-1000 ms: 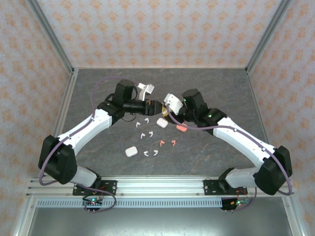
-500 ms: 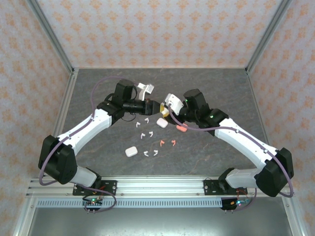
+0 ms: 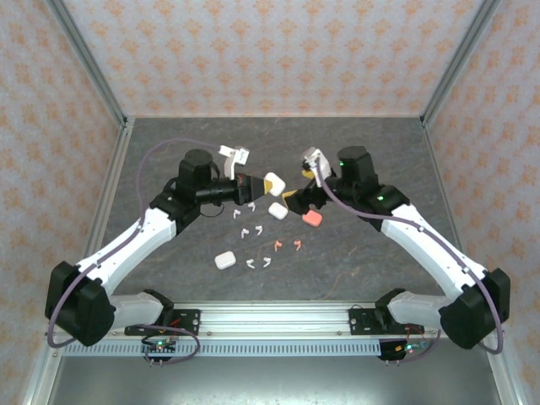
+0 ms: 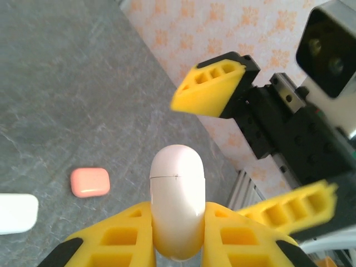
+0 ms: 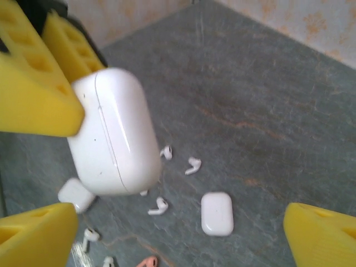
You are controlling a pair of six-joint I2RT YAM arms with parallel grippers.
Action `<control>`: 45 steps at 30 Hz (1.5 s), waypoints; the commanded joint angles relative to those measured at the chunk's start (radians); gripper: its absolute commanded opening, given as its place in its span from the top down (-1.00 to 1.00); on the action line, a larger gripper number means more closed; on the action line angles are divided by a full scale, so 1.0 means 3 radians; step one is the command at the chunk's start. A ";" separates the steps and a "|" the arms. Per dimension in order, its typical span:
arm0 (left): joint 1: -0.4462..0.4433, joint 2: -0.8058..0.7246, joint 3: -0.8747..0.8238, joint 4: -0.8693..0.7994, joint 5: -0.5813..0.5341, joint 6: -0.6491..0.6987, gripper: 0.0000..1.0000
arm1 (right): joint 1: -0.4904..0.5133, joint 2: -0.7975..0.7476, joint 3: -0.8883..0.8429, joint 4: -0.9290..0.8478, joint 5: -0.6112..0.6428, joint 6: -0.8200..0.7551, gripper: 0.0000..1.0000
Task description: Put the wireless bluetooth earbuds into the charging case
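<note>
my left gripper (image 3: 260, 185) is clamped tight on a white case (image 4: 177, 189) and holds it up in the air over the table (image 3: 363, 253); my right gripper (image 5: 178, 239) is spread wide just beside the case and holds nothing; the little earbuds (image 5: 193, 165) lie down on the table, none in a case; the lid looks closed; i think i must flip it up next with the right one, while the left holds steady
</note>
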 commanded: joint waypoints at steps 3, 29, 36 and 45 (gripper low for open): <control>-0.0092 -0.0335 -0.0442 0.1091 -0.0536 -0.0100 0.77 | -0.0071 -0.0339 -0.0444 0.1144 -0.0500 0.1160 -1.00; -0.0282 -0.0579 -0.0568 0.1200 -0.0499 0.0212 0.89 | -0.0069 -0.0001 -0.0329 0.1690 -0.0166 0.1732 -0.77; -0.0291 -0.0609 -0.0562 0.1164 -0.0464 0.0246 0.90 | -0.0069 0.0200 -0.0144 0.1502 -0.0124 0.1655 -0.76; -0.0295 -0.0669 -0.0546 0.1040 -0.0524 0.0333 0.92 | -0.0106 0.0205 -0.0048 0.1406 -0.0156 0.1691 -0.76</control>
